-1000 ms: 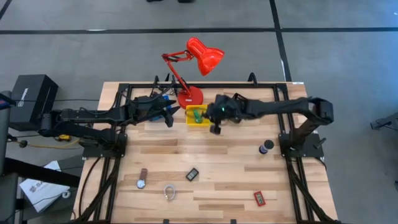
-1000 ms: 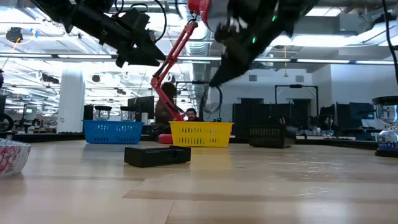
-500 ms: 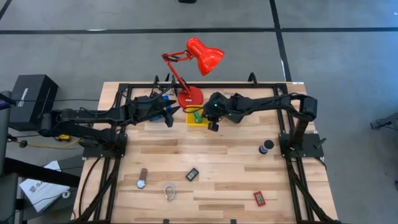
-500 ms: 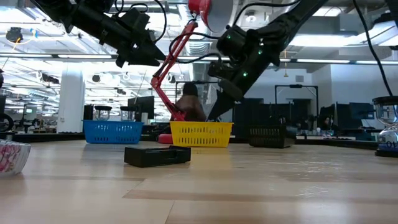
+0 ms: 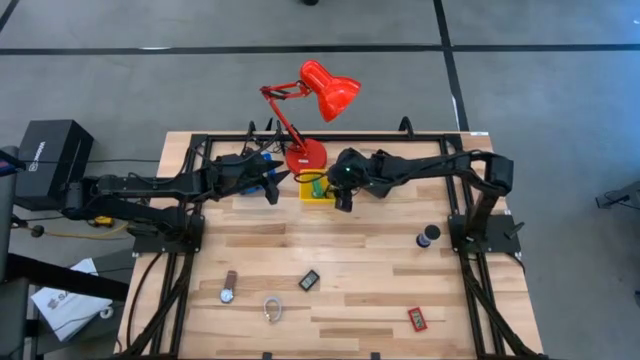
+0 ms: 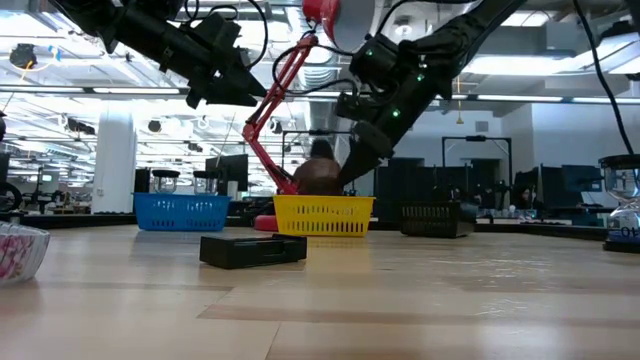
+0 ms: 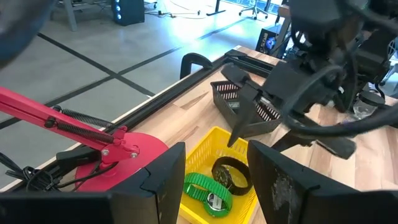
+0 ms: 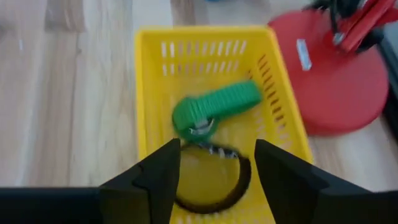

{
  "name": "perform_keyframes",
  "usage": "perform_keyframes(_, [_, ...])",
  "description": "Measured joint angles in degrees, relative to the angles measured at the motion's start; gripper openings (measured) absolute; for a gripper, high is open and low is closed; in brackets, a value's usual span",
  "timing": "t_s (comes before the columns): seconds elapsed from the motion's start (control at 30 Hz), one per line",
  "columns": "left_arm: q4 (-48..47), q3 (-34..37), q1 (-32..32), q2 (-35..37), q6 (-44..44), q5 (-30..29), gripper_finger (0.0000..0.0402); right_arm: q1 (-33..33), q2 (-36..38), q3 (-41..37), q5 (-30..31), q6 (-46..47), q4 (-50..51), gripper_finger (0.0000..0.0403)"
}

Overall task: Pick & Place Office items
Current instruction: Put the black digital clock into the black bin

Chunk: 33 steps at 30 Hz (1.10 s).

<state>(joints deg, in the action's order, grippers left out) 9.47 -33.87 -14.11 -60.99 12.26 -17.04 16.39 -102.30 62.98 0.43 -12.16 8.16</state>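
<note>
Your right claw (image 5: 341, 200) had just spread wide over the yellow tray (image 5: 325, 199), dropping the black ring (image 8: 214, 180); that item was placed.

Overhead looks straight down, low looks level across, both wrists look closely at the yellow tray (image 5: 319, 190).

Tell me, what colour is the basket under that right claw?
Yellow basket, clearest in the right wrist view.

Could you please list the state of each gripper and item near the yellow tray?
Right gripper: open, above the yellow plastic tray.
Black ring: lying in the tray.
Green stubby piece: lying in the tray.
Left gripper: open, empty.
Red desk lamp: upright beside the tray.
</note>
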Motion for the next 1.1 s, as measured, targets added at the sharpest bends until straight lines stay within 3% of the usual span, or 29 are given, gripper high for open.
perform_keyframes(0.27, [0.03, 0.0, 0.0, 0.0, 0.01, -0.01, 0.0167, -4.42, 1.9, 0.02, -0.45, -0.31, 0.03, 0.0187])
perform_keyframes(0.63, [0.04, 0.0, 0.0, 0.0, 0.01, -0.01, 0.0167, -17.75, 0.99, 0.06, -1.24, -4.81, -3.93, 0.0181])
perform_keyframes(0.93, [0.03, 0.0, 0.0, 0.0, 0.02, -0.02, 0.0167, -27.27, -2.12, 0.01, -10.18, -4.29, -12.79, 0.0182])
perform_keyframes(1.1, [-0.04, 0.0, 0.0, 0.0, 0.19, 0.0, 0.0167, -29.74, -4.91, -0.1, -13.34, 3.12, -19.97, 0.0182])
